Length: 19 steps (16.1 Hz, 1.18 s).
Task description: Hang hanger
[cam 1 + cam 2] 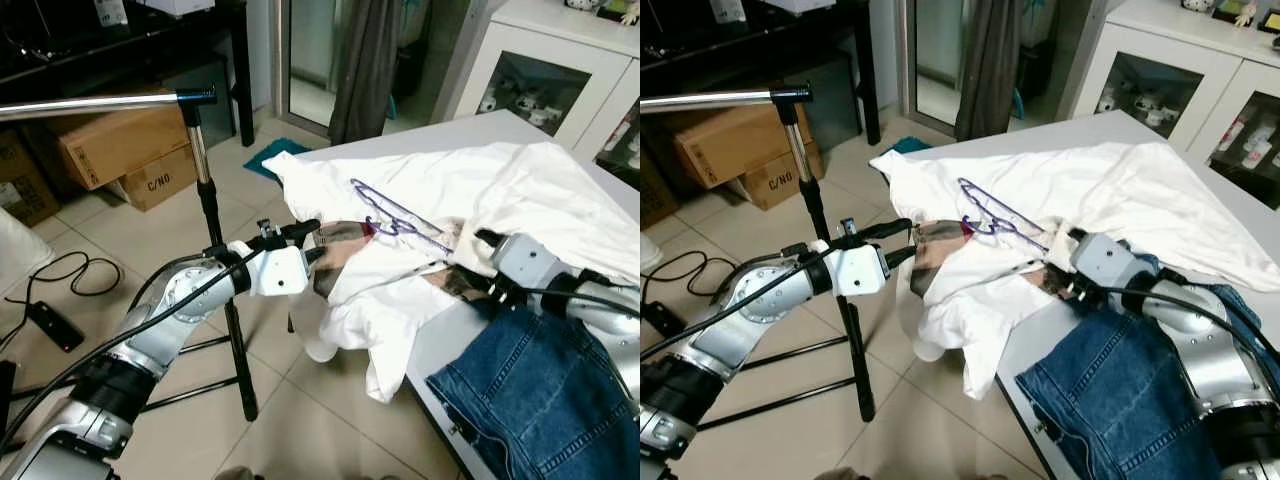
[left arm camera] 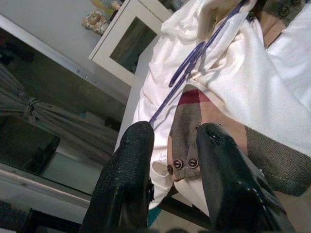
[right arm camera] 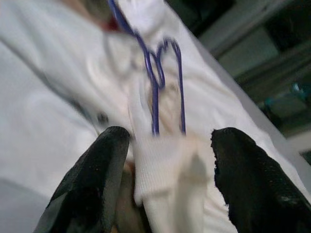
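A purple wire hanger [image 1: 395,215] lies on white clothing [image 1: 450,200] heaped on the table, its hook [image 3: 165,73] facing the table's left edge. A brown plaid garment [image 2: 194,141] hangs over that edge under the white cloth. My left gripper [image 1: 318,240] is open at the plaid garment's edge, its fingers [image 2: 131,165] on either side of the buttoned strip. My right gripper [image 1: 455,262] is open just right of the hanger, with bunched white cloth [image 3: 165,170] between its fingertips [image 3: 243,170]. A metal rail [image 1: 100,103] on a stand crosses the upper left.
Blue jeans [image 1: 540,390] lie on the table's near right. The rail's tripod stand [image 1: 225,320] is on the tiled floor beside the table. Cardboard boxes [image 1: 130,150] and a black cable [image 1: 60,270] are at the left; a white cabinet [image 1: 560,70] stands behind the table.
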Tool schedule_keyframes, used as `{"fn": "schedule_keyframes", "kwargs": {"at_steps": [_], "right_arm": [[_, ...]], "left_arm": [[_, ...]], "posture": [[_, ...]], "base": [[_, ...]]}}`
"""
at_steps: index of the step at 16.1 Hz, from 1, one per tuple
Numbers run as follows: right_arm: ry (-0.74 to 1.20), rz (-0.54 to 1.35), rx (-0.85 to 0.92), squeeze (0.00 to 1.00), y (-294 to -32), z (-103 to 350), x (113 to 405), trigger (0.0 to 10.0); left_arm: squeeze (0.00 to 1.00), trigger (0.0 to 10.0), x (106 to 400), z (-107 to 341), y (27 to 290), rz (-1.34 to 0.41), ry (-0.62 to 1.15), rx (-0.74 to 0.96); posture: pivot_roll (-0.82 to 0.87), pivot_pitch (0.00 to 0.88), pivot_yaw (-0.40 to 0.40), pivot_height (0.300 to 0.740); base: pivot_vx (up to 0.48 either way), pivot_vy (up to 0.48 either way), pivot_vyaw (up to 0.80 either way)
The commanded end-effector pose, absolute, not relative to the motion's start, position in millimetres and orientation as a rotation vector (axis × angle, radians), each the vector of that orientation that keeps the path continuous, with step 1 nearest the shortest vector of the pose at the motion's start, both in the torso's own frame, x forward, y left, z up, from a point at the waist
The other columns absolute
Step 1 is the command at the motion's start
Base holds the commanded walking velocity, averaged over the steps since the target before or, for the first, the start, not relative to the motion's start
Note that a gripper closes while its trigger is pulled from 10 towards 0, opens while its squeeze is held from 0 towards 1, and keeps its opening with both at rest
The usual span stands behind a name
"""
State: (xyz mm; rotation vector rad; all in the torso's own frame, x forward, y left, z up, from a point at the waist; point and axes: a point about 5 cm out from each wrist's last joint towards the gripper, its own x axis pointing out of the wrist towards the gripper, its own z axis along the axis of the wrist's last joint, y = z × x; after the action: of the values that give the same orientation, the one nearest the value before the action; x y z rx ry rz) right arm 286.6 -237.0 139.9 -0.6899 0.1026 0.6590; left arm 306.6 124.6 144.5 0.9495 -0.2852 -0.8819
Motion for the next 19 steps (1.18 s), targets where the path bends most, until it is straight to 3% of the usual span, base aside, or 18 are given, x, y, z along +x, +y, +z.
{"fn": "schedule_keyframes", "kwargs": {"at_steps": [1,7,16,19], "right_arm": [[0.039,0.689,-0.674,0.0,-227.8,149.5,286.8,10.0],[-0.034,0.736,-0.789,0.0,-176.4,141.2,299.8,10.0],[0.014,0.546,-0.847,0.0,-158.9,122.5,324.1,9.9],[0.003,0.572,-0.818,0.0,-141.7,119.6,327.7,0.0]], "left_arm": [[0.0,10.0,306.1,142.6,125.0,-0.87,-0.286,0.932],[0.0,10.0,306.7,141.4,124.7,-0.856,-0.292,0.933],[0.0,10.0,305.7,139.7,116.7,-0.866,-0.306,0.905],[0.0,10.0,306.0,152.8,106.7,-0.78,-0.363,0.6]], "posture": [[0.04,0.02,-0.054,0.74],[0.06,0.012,-0.061,0.74],[0.05,0.008,-0.059,0.74],[0.06,0.006,-0.06,0.74]], "base": [[0.0,0.0,0.0],[0.0,0.0,0.0],[0.0,0.0,0.0],[0.0,0.0,0.0]]}}
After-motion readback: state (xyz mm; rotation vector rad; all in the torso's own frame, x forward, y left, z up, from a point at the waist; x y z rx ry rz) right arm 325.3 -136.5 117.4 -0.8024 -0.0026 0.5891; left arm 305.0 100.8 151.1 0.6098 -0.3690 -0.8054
